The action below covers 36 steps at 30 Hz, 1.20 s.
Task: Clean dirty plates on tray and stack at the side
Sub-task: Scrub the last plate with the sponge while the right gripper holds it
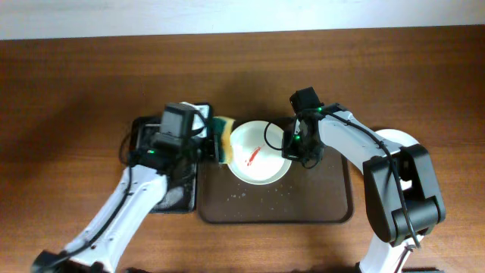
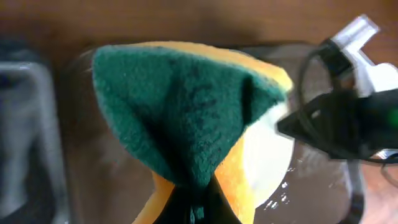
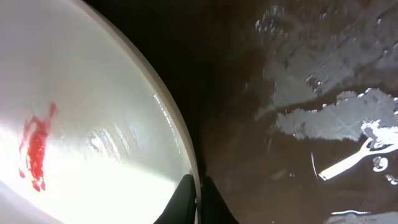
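A white plate (image 1: 258, 155) with a red smear at its centre sits tilted on the dark brown tray (image 1: 318, 205). My right gripper (image 1: 291, 144) is shut on the plate's right rim; in the right wrist view the fingers (image 3: 198, 202) pinch the rim of the plate (image 3: 93, 137). My left gripper (image 1: 206, 139) is shut on a green and yellow sponge (image 1: 222, 139), held at the plate's left edge. The sponge (image 2: 186, 112) fills the left wrist view, with the plate (image 2: 267, 162) behind it. Another white plate (image 1: 402, 140) lies on the table to the right.
A black sponge container (image 1: 176, 193) stands left of the tray, under my left arm. The tray floor (image 3: 323, 112) is wet with water patches and droplets. Bare wooden table (image 1: 76, 114) surrounds everything.
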Tool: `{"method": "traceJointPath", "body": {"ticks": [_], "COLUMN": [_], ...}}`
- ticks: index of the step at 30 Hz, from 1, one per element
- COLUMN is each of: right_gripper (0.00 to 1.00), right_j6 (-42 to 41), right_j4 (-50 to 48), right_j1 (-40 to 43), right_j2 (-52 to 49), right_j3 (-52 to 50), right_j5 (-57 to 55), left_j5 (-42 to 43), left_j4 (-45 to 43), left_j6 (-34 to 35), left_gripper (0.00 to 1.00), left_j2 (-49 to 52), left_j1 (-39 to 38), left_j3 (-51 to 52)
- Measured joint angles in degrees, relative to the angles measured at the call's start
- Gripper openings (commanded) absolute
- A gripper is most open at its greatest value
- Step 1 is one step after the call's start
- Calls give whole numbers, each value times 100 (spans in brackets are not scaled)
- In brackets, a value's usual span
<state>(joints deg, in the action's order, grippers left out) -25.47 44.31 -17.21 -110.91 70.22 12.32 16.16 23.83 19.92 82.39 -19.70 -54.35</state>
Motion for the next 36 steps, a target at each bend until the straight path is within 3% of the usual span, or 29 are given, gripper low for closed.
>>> {"method": "traceJointPath", "body": {"ticks": [7, 10, 16, 21, 26, 29, 33, 36], "right_gripper": [4, 4, 4, 4, 4, 4, 4, 4], "right_j6": [0, -2, 219, 487, 501, 533, 605, 616], "right_j4": [83, 221, 243, 175, 151, 160, 168, 168], "right_j1": [-9, -11, -66, -181, -201, -236, -271, -273], "right_j2": [7, 7, 7, 7, 7, 7, 7, 7], "right_j3": [-17, -33, -66, -66, -66, -70, -74, -74], "right_j5": [136, 240, 398, 317, 313, 341, 363, 363], "left_j5": [-105, -387, -1064, -796, -608, -678, -396, -334], "left_j4": [-1893, -1659, 186, -769, -1399, -439, 1515, 1561], "left_j6": [977, 992, 708, 675, 789, 787, 570, 518], "left_gripper": [0, 0, 0, 0, 0, 0, 0, 0], "left_j2": [1873, 2221, 1886, 1727, 2356, 2365, 1860, 1381], "left_j1": [-1154, -1222, -1270, -1263, -1263, -1235, -859, -748], "left_j3": [-37, -103, -372, -382, -424, -654, -719, -739]}}
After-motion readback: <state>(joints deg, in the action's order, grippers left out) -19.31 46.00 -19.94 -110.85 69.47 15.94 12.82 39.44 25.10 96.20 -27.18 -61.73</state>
